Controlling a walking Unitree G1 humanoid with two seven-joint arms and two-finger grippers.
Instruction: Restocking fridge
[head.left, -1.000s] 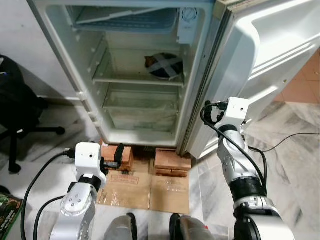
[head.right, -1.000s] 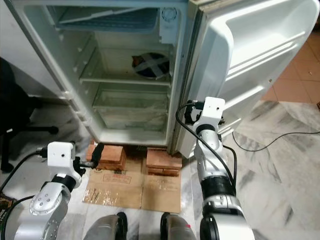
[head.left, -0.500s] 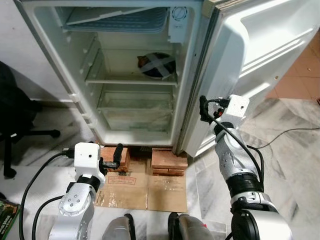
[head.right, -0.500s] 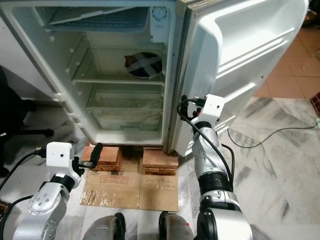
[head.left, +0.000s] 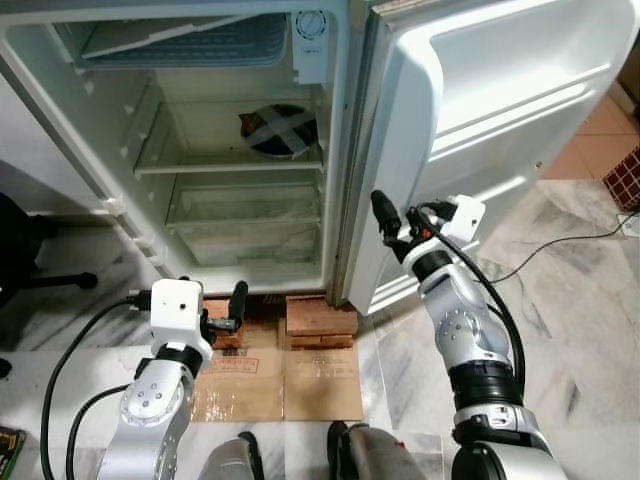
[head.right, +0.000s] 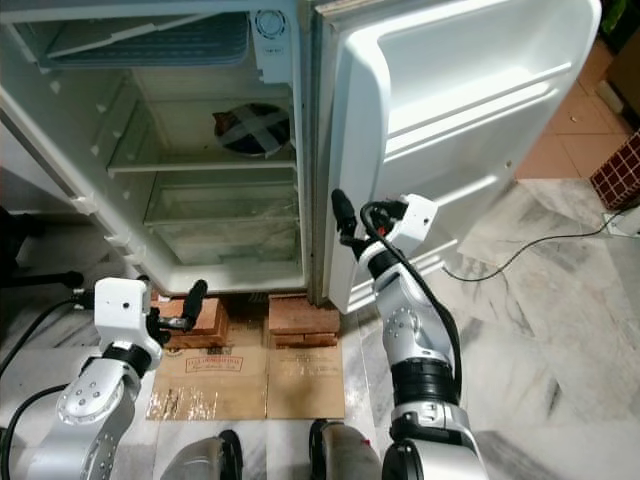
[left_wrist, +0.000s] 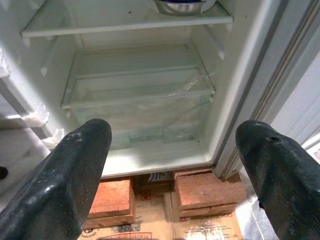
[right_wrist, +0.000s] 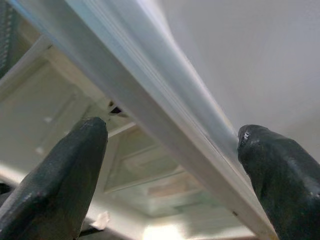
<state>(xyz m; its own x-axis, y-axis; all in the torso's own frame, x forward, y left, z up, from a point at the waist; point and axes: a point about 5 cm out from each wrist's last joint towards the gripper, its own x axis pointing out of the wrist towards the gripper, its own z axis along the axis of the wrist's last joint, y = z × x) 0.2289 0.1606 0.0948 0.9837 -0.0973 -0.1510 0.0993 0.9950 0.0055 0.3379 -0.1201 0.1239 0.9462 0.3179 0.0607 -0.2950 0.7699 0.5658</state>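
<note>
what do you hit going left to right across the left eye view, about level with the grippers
left gripper low in front of the fridge → red bricks under the fridge → right gripper at the edge of the open fridge door → black cable on the marble floor

Fridge (head.left: 200, 150) stands open ahead, resting on bricks (head.left: 320, 318); flattened cardboard (head.left: 275, 370) lies on the floor in front of the bricks. Fridge door (head.left: 480, 130) swung out to the right of the fridge. Inside: bowl (head.left: 277, 130) on the middle shelf toward the back, drawer (head.left: 240, 225) below that shelf. Right gripper (head.left: 385, 215) at the door's inner edge, one finger each side. Left gripper (head.left: 237, 300) low, in front of the fridge's bottom left. Cable (head.left: 560, 250) on the floor right of the door.
</note>
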